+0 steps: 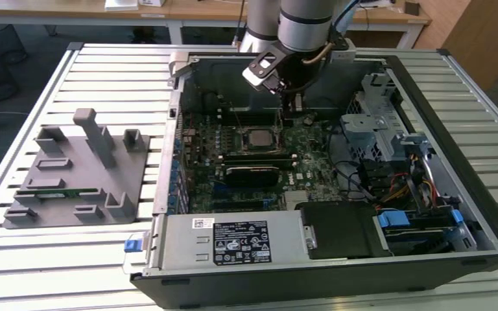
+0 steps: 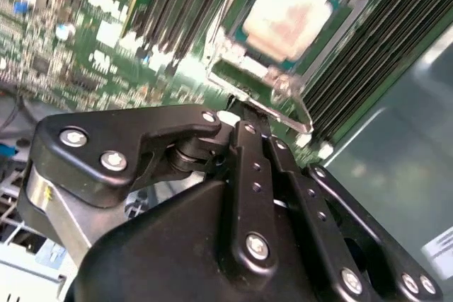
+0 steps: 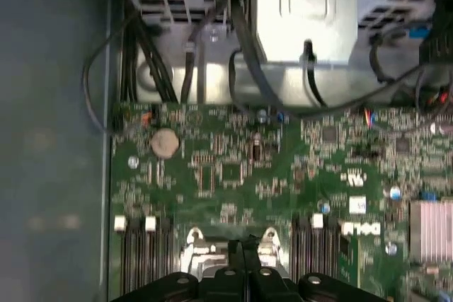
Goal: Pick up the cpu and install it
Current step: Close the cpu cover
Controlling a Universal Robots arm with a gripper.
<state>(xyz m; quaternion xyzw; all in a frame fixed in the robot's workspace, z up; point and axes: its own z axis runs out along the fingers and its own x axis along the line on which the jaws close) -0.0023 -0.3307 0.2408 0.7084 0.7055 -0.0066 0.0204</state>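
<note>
Gripper [image 2: 239,119] together, empty, near cpu [image 2: 287,15] seated in socket [image 2: 237,61]; memory slots [image 2: 180,12] flanking.

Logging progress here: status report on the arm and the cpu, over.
Gripper shut, holding nothing, over the motherboard. Cpu lying flat inside the metal socket frame. Gripper apart from it, nothing between.

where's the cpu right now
In the exterior view the cpu lies in its socket on the motherboard, mid-case, close to the pincer.
</note>
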